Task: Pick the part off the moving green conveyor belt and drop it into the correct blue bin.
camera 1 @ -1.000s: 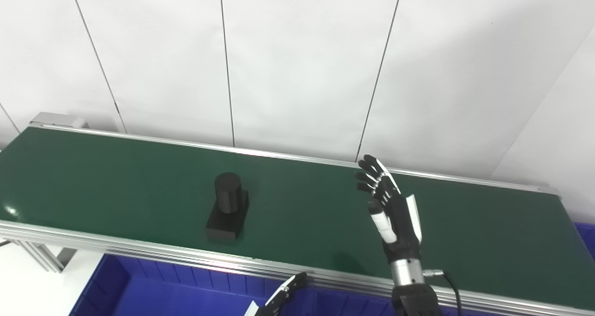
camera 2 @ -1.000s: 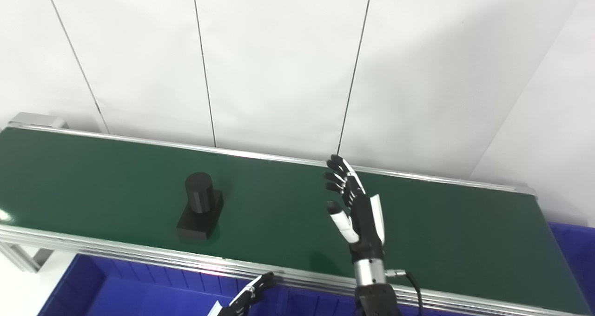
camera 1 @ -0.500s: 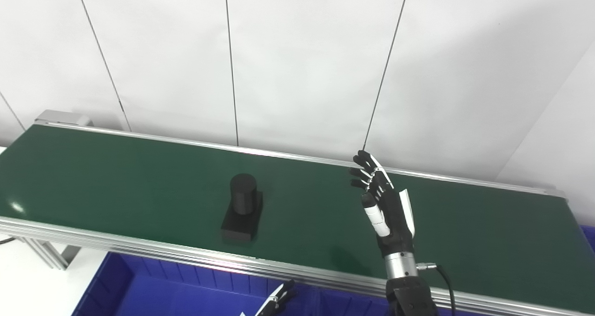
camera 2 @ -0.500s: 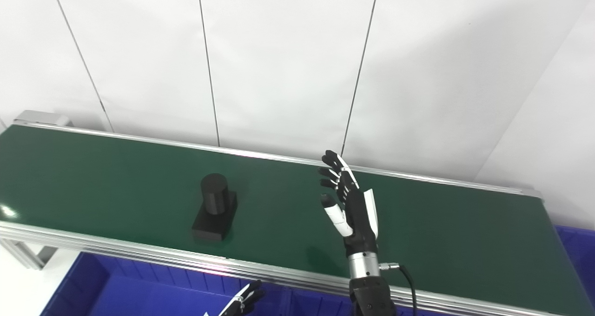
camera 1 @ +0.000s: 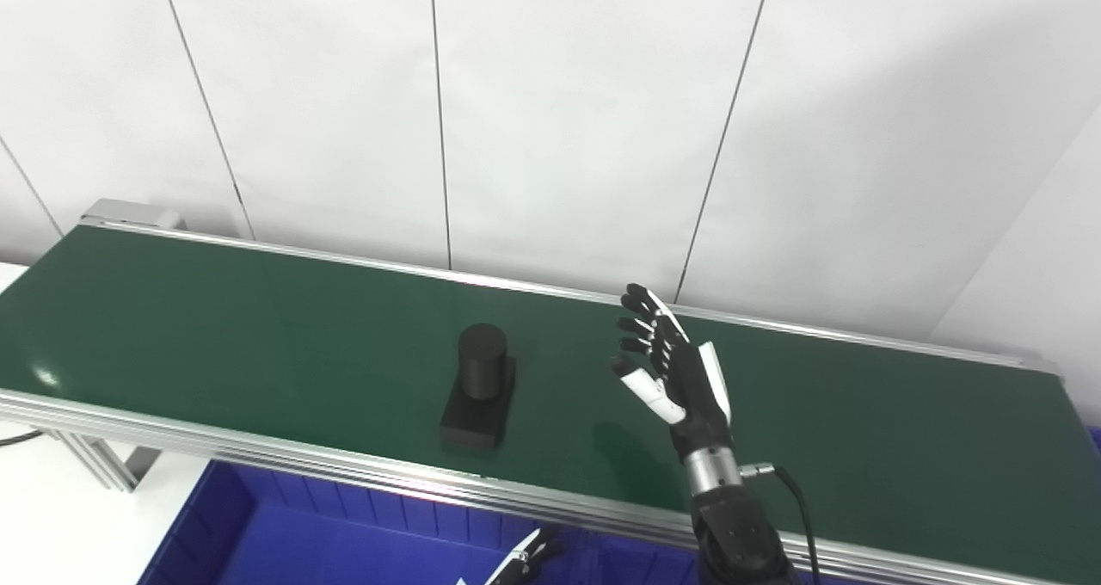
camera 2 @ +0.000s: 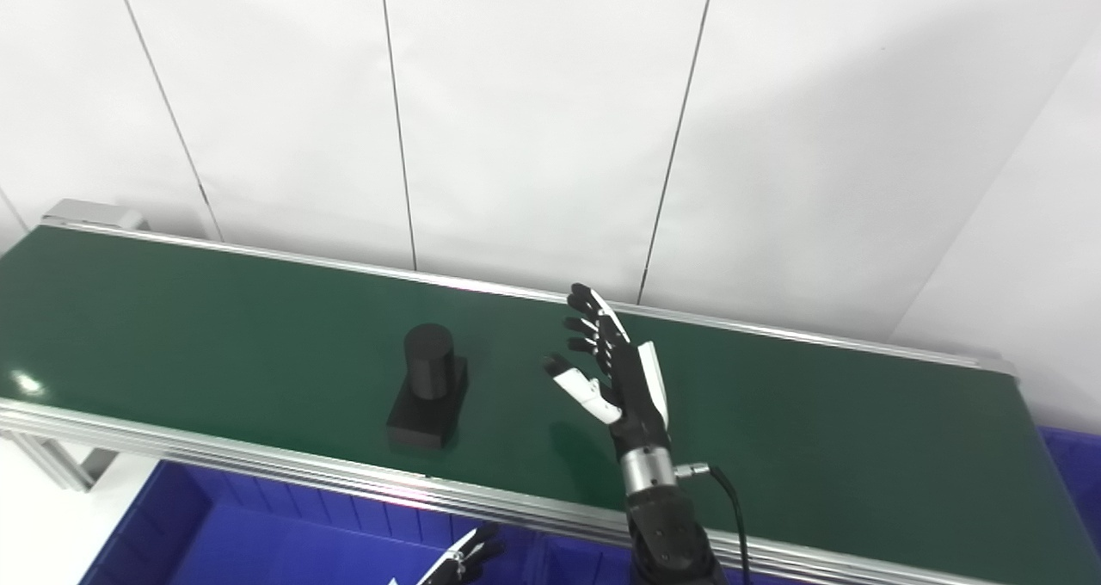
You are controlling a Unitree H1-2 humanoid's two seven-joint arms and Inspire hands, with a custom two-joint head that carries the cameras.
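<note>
Green conveyor belt (camera 1: pixel 258 327) fills the width of the scene, edged with aluminium rails, against a white panelled wall. Below its near rail sits a blue bin (camera 1: pixel 284 542); the corner of another blue bin (camera 2: pixel 1071 456) shows at the far right.

On the belt, left of centre and close to the near rail, stands the part (camera 1: pixel 478 387): a matte black cylinder upright on a black rectangular base. The right robot hand (camera 1: pixel 675 374) is raised over the belt just to the right of the part, apart from it, fingers spread and thumb out, holding nothing. Only the fingertips of the left robot hand (camera 1: pixel 526 559) show at the bottom edge over the blue bin; whether it is open cannot be told.

To grasp well, the right robot hand probably should close around the cylinder, fingers behind and thumb in front, timing for the belt's travel.

No labels or writing are legible.
</note>
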